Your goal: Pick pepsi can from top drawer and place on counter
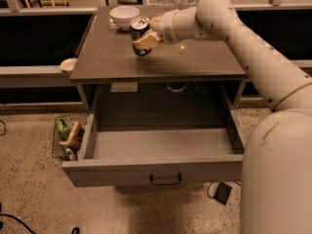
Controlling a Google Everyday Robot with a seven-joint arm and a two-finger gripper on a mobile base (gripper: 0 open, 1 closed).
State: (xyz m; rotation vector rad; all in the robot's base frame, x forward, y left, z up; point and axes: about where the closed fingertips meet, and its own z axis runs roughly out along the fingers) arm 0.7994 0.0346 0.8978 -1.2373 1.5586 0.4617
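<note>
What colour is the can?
The pepsi can is dark blue, silver-topped, in the gripper over the counter; camera view.
</note>
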